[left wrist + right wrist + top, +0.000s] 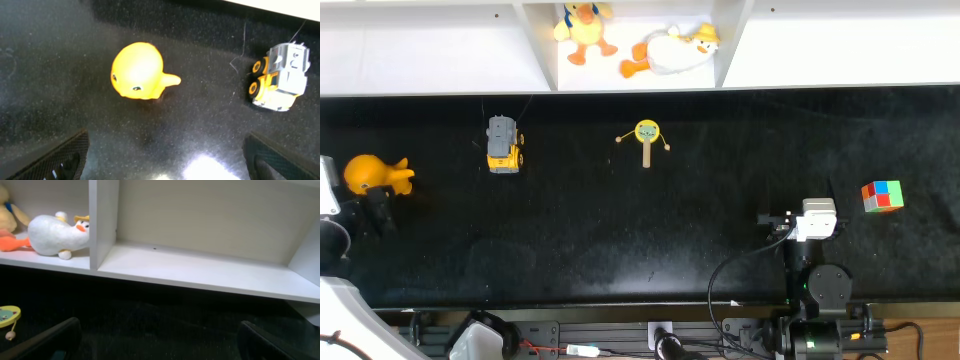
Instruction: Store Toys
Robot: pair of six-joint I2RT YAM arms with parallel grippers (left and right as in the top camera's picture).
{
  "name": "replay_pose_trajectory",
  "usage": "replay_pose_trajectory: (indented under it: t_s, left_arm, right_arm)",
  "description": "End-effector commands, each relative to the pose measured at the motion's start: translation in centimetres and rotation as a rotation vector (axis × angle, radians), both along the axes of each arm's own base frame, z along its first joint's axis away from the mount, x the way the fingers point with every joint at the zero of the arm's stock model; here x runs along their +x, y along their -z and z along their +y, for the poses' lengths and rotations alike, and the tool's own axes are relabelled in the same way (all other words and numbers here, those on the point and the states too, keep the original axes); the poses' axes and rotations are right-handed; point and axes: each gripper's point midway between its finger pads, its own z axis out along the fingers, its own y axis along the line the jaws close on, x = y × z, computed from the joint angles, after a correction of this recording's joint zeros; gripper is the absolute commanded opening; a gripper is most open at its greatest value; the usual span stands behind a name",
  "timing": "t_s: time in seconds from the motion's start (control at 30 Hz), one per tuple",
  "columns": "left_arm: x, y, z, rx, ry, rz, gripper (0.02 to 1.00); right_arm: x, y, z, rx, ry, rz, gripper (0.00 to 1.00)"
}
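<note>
Left end effector (166, 134) spread wide just short of the orange toy (140, 72) on the black worktop (620, 240), a toy truck (280, 75) nearby; right end effector (159, 322), equally wide, faces the white shelf (200, 270) holding a plush duck (55, 235).

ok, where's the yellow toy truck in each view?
Top view: yellow toy truck on the black table, left of centre, toward the shelf.
Left wrist view: yellow toy truck at the right edge, on the table.
Right wrist view: looks at the shelf instead.
Shared landmark: orange toy, beside the truck in top and left wrist views.
</note>
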Motion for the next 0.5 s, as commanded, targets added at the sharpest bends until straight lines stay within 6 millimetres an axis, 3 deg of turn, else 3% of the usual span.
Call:
replay_pose_trajectory:
  t_s: [0.03, 0.17, 0.33, 0.5]
  left_arm:
    - [0.3, -0.8, 0.4, 0.046, 0.047, -0.007, 0.998]
    - [0.2, 0.7, 2.6, 0.078, -0.001, 0.052, 0.998]
    - [2.0, 2.3, 5.3, 0.105, -0.006, 0.039, 0.998]
    - [3.5, 4.4, 6.2, 0.056, 0.02, 0.037, 0.998]
  right_arm:
    - [0.0, 0.4, 0.1, 0.001, -0.005, 0.003, 0.996]
    - [0.0, 0.4, 0.1, 0.001, -0.005, 0.002, 0.996]
    - [0.0, 0.4, 0.1, 0.0, -0.005, 0.003, 0.993]
    - [0.0, 0.4, 0.1, 0.001, -0.005, 0.002, 0.993]
